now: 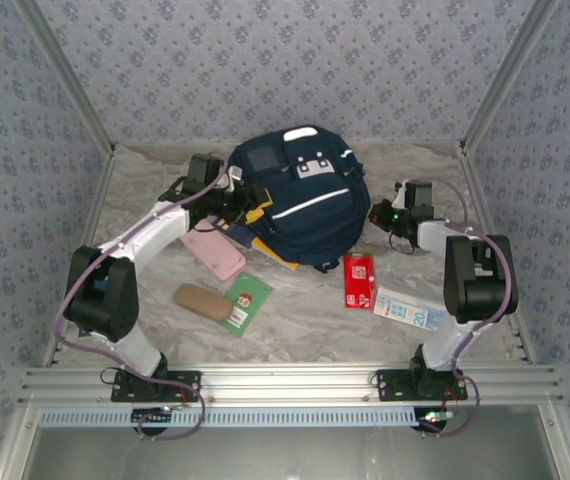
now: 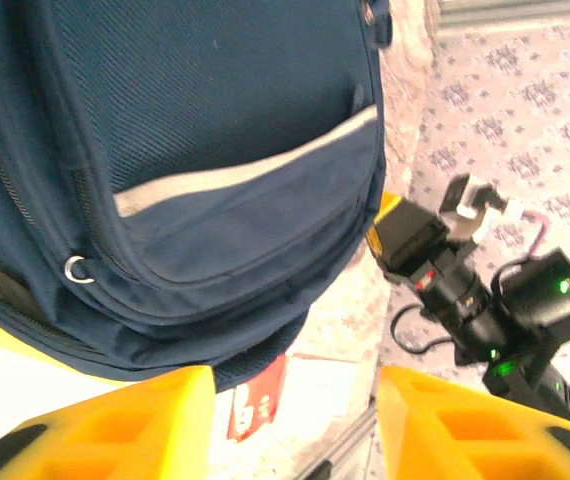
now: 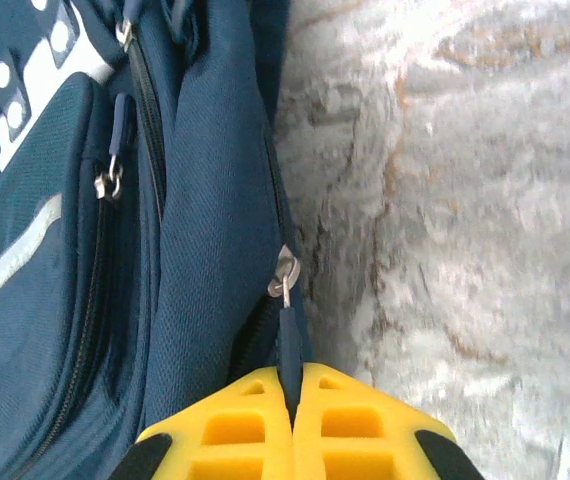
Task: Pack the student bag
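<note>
Pink case (image 1: 215, 255), brown pouch (image 1: 203, 301), green booklet (image 1: 246, 303), red carton (image 1: 359, 280) lie scattered.

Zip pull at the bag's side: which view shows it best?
Right wrist view: the zip pull sits close up, pinched in the right gripper. Top external shows the student bag whole, the pull too small to tell. Left wrist shows another side of the bag.

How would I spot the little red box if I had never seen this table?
Find the student bag, the big navy backpack in the middle of the table. Just in front of it, a little to the right, lies the red box. Its closest neighbour is a white and blue carton, so the red colour gives it away.
</note>
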`<state>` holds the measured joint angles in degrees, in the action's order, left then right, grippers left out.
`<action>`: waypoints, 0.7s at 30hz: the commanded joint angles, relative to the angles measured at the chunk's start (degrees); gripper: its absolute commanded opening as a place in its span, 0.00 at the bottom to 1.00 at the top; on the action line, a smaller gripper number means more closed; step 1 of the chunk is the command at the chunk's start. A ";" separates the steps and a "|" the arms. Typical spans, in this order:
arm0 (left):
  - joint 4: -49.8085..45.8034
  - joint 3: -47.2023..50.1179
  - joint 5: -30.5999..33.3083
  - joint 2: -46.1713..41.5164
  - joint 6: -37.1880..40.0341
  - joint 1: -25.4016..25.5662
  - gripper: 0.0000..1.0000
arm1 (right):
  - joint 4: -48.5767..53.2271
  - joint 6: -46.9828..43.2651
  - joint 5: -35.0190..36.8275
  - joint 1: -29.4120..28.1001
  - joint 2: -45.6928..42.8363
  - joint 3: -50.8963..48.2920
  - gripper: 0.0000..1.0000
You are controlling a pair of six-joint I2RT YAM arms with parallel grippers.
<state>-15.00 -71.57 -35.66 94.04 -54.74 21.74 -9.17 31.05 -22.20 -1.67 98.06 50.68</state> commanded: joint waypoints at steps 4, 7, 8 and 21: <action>-16.77 -10.60 12.68 -2.81 19.99 6.03 0.53 | -1.03 1.04 2.15 -4.87 -8.59 -5.86 0.00; -22.24 -16.97 20.38 0.42 30.82 12.93 0.56 | -0.55 0.80 2.51 -6.18 -11.26 -7.49 0.00; -23.44 -19.12 21.79 2.16 34.30 15.12 0.56 | -0.23 0.69 2.50 -6.46 -11.89 -7.93 0.00; -24.25 -30.60 31.90 20.47 57.76 27.39 0.56 | -0.66 2.33 -2.31 -7.20 -13.73 -8.90 0.00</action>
<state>-38.04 -99.50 -8.34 113.49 -4.01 48.64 -8.40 32.29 -21.74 -8.32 86.59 42.00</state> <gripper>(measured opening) 0.561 0.063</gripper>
